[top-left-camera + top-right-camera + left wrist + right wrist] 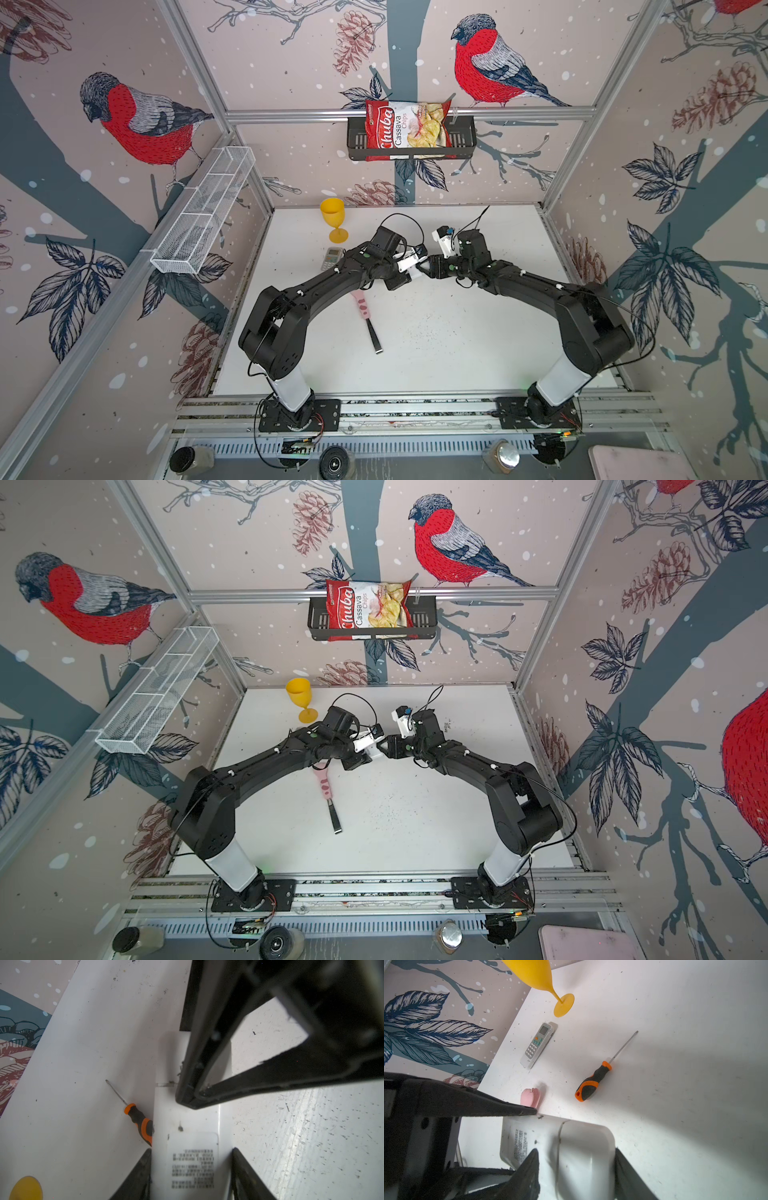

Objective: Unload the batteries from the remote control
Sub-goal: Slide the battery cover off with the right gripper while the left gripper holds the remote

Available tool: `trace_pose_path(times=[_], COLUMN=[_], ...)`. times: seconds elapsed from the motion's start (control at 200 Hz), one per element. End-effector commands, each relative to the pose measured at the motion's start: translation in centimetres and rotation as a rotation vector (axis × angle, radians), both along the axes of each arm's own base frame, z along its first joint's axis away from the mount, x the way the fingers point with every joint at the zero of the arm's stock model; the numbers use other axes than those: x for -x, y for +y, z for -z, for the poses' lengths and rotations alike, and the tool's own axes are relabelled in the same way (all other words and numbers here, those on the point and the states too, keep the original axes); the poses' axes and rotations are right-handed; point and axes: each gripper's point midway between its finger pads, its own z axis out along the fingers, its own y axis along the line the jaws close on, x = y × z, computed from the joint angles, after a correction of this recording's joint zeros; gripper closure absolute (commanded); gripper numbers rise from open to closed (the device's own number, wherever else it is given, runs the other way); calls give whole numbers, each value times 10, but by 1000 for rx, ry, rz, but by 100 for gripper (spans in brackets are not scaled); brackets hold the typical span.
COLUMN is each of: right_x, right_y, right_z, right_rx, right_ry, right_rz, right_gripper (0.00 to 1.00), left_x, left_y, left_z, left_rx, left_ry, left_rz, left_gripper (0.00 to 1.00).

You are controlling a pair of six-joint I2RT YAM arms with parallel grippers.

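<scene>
1. In the right wrist view the right gripper (576, 1149) stood astride the cover end of the remote control (583, 1138), jaws parted. Whether it pinched or merely flanked that end I could not tell. No batteries showed, so I judged them inside, cover on.
2. In the left wrist view the left gripper (191, 1149) clasped the remote control by its long edges, label side up, likely to offer the battery side to its partner. The screwdriver (139, 1120) lay on the table (83, 1053) beside that edge.
3. In both top views the grippers met mid-table. A pink-headed tool (365, 309) lay near the left forearm, with a yellow goblet (332, 212) and second remote (333, 257) back-left. The right half offered room to set things down.
</scene>
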Motion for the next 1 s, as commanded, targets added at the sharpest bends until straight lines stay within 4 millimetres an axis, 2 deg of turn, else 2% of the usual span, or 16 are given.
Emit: trace_pose_path(times=[0.0, 0.39, 0.59, 0.8, 0.996], right_x=[-3, -7, -8, -5, -4], right_y=[-1, -6, -10, -10, -13], right_z=[5, 4, -1, -11, -21], right_rx=[45, 72, 85, 61, 45], right_ry=[-20, -31, -51, -67, -88], right_rz=[6, 31, 47, 38, 45], right_gripper=[45, 68, 72, 81, 86], left_x=[-5, -5, -5, -6, -6], left_y=[-4, -2, -2, -2, -1], left_z=[-9, -11, -10, -9, -5], left_rx=[30, 33, 33, 33, 26], left_ry=[-31, -37, -37, -34, -30], left_rz=[0, -5, -4, -6, -9], left_gripper=[70, 71, 71, 71, 71])
